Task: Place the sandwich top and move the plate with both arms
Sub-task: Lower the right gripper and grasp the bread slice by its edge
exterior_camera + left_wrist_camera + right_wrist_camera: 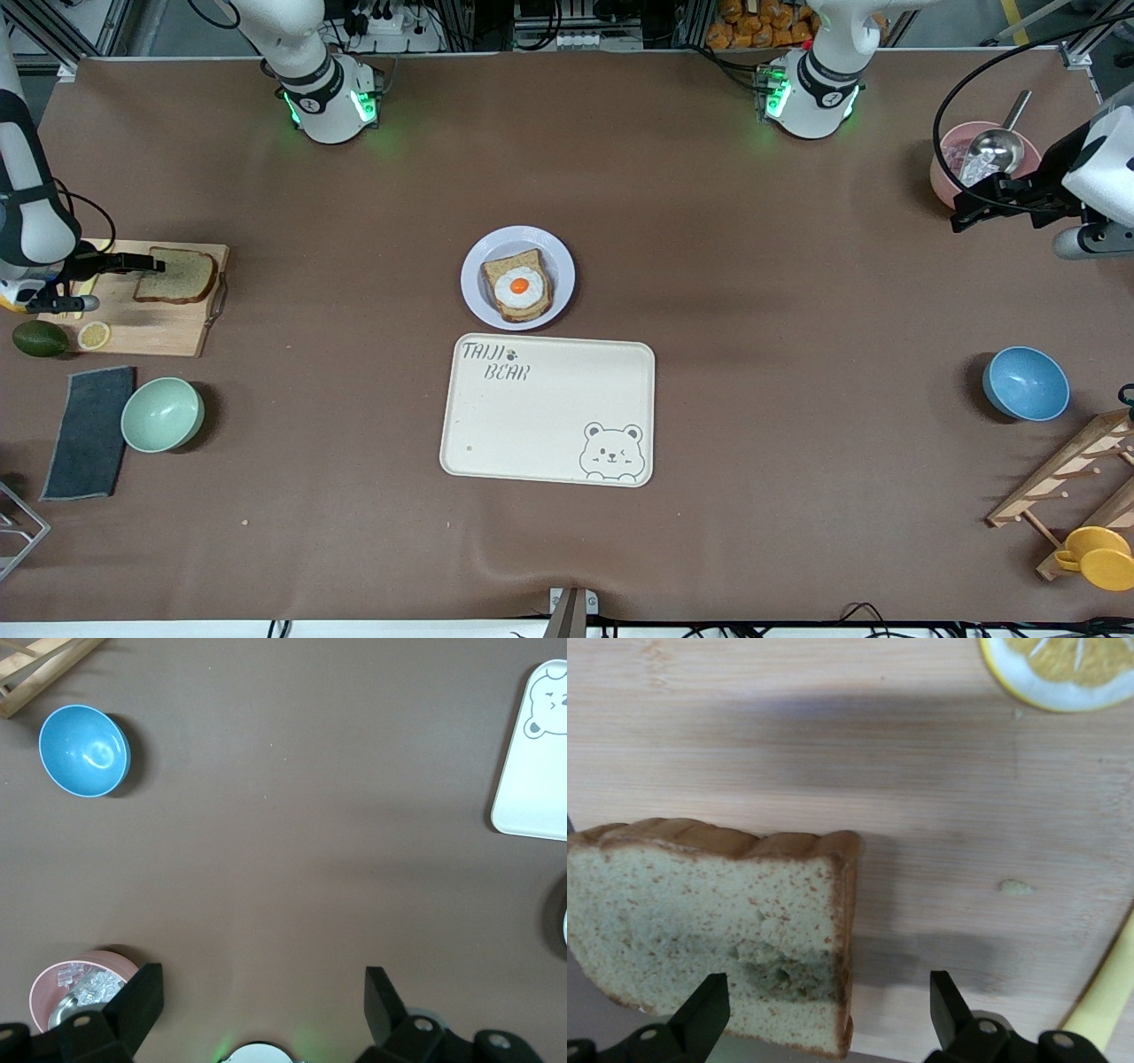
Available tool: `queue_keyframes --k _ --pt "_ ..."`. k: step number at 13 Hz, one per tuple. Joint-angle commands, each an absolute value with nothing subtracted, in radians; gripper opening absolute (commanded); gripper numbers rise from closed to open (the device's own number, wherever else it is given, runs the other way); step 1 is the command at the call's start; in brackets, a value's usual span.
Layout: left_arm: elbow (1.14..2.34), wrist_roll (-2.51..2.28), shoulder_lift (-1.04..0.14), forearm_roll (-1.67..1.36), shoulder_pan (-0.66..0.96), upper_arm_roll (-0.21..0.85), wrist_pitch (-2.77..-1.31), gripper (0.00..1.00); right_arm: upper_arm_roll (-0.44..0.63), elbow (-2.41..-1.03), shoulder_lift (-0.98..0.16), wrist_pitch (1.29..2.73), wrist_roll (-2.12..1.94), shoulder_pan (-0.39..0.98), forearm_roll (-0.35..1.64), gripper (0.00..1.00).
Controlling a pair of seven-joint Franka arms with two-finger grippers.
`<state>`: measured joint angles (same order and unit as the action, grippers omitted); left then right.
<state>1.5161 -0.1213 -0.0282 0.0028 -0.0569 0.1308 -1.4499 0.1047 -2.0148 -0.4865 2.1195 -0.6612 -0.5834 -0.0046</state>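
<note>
- My right gripper (158, 263) hangs over the cutting board (168, 332) at the right arm's end of the table, fingers (700, 1014) spread wide, nothing between them.
- The sandwich top (177, 276) lies flat on that board, right under my right gripper; in the right wrist view its crust edge (846, 930) sits between my 2 fingertips.
- A lemon slice (94, 335) lies on the board, nearer the front camera than the bread.
- The plate (473, 297) sits mid-table, carrying bread with a fried egg (519, 286), just beside the tray (549, 416) and farther from the camera than it.
- My left gripper (961, 217) waits in the air beside the pink bowl (943, 177) at the left arm's end, fingers (142, 1001) apart and holding nothing.
- The blue bowl (1026, 384) rests on the table, nearer the camera than the pink one.
</note>
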Motion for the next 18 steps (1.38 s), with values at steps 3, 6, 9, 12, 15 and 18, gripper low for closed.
queue_keyframes --k 3,6,9,12,15,18 --pt "1.519 -0.106 -0.017 -0.012 -0.063 0.135 -1.453 1.00 0.086 -2.006 -0.491 2.117 -0.687 -0.612 0.037 0.00" --pt "1.519 -0.106 -0.015 -0.012 -0.067 0.133 -1.453 1.00 0.086 -2.005 -0.491 2.111 -0.716 -0.612 0.049 0.00" --pt "1.517 -0.106 -0.014 -0.012 -0.066 0.133 -1.453 1.00 0.086 -2.002 -0.491 2.111 -0.729 -0.614 0.049 0.00" --pt "1.513 -0.106 -0.012 -0.012 -0.067 0.133 -1.453 1.00 0.086 -1.987 -0.488 2.106 -0.739 -0.609 0.049 0.00" --pt "1.511 -0.106 -0.015 -0.012 -0.069 0.126 -1.456 1.00 0.086 -1.944 -0.483 2.036 -0.742 -0.604 0.049 0.00" --pt "1.513 -0.104 -0.015 -0.011 -0.069 0.124 -1.457 1.00 0.083 -1.911 -0.469 1.991 -0.742 -0.597 0.049 0.00"
